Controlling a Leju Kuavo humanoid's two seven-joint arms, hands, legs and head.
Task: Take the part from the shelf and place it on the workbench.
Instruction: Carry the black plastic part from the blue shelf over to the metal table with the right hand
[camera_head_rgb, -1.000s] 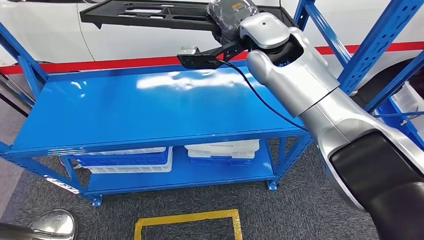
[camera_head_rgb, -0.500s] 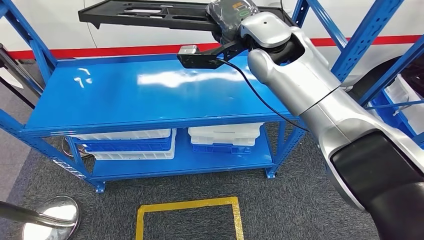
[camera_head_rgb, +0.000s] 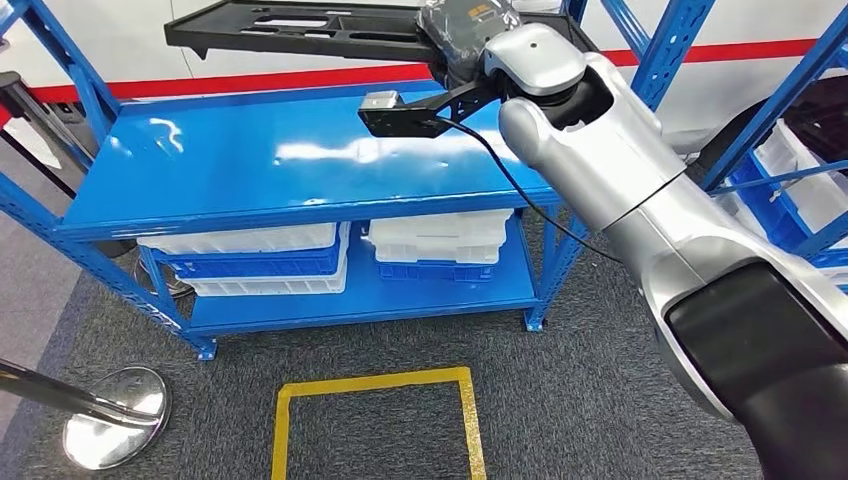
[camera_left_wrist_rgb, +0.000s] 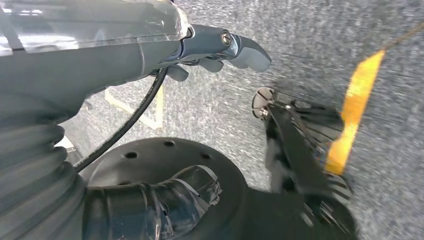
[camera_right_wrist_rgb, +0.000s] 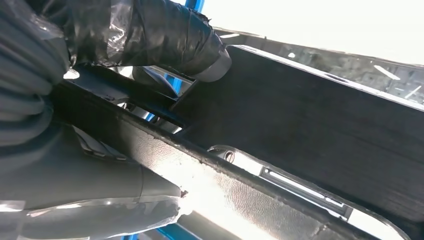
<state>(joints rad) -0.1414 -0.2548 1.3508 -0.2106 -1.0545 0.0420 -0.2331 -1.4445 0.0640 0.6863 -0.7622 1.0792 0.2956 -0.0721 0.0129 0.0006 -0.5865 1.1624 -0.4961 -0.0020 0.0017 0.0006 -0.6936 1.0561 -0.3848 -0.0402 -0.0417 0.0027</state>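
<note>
My right hand (camera_head_rgb: 462, 30), wrapped in dark plastic, sits top centre of the head view, w/ my silver right arm (camera_head_rgb: 640, 200) running down to the lower right corner. It grips the part (camera_head_rgb: 300, 28), a long flat black panel w/ cutouts, by its right end; the panel stretches leftward along the top edge of the frame, held above the blue shelf (camera_head_rgb: 290, 170) and not touching it. In the right wrist view my thumb (camera_right_wrist_rgb: 165, 37) presses on one face of the part (camera_right_wrist_rgb: 320, 125) and the rest of the hand wraps under the edge, so fingers are closed tight on it. A black camera bracket (camera_head_rgb: 400, 112) w/ a cable hangs off the wrist, just over the shelf top. Lower shelf level holds white and blue trays (camera_head_rgb: 250, 262), centre-left of frame. A yellow floor square (camera_head_rgb: 375, 420) sits bottom centre on grey carpet; a chrome stanchion base (camera_head_rgb: 112, 430) bottom left. My left hand (camera_left_wrist_rgb: 210, 50), upper centre of the left wrist view, holds nothing, fingers loosely curled over the carpet; can't tell how far they're spread.
</note>
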